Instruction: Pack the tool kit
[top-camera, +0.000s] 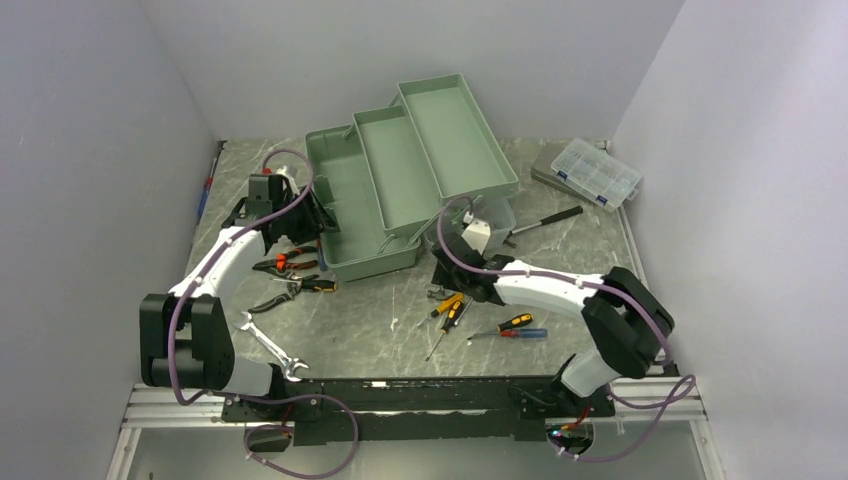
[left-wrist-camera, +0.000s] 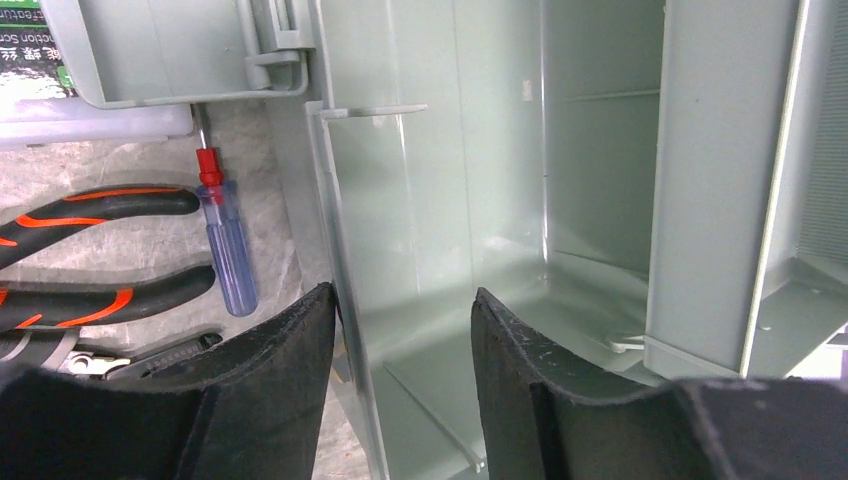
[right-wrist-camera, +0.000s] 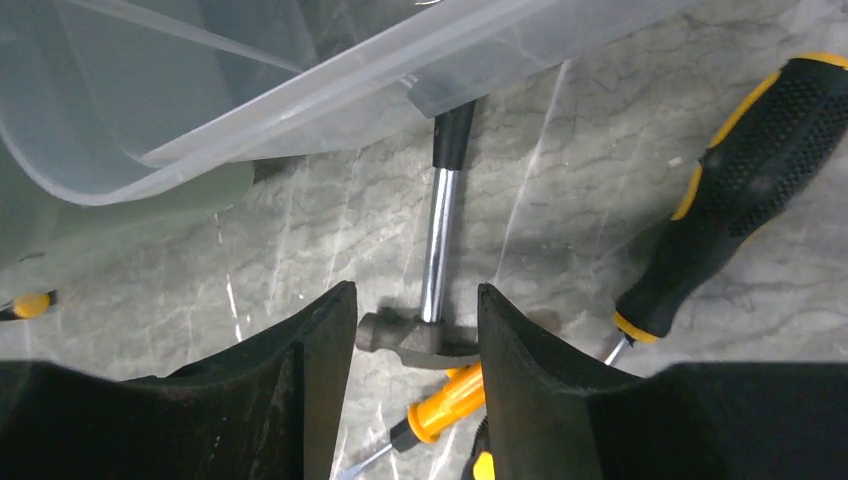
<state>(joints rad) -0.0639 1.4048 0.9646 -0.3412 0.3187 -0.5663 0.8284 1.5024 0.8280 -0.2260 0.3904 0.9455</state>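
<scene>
The sage-green tool kit box (top-camera: 360, 200) stands open at the table's middle, its trays (top-camera: 455, 135) folded out toward the back. My left gripper (top-camera: 322, 215) (left-wrist-camera: 402, 295) is open astride the box's left wall (left-wrist-camera: 340, 250), one finger outside and one inside, holding nothing. My right gripper (top-camera: 442, 272) (right-wrist-camera: 415, 292) is open, low over the table. A small hammer's head (right-wrist-camera: 410, 340) lies between its fingers, ungripped. The hammer's black handle reaches the translucent bin's edge.
Left of the box lie pliers (top-camera: 290, 263) (left-wrist-camera: 100, 205), a second pair (top-camera: 305, 287), a blue-handled screwdriver (left-wrist-camera: 228, 250) and a wrench (top-camera: 272, 345). Screwdrivers (top-camera: 447, 308) (top-camera: 517, 321) (right-wrist-camera: 740, 180) lie by my right gripper. A black-handled tool (top-camera: 548, 219) and a clear organizer box (top-camera: 597, 172) sit back right.
</scene>
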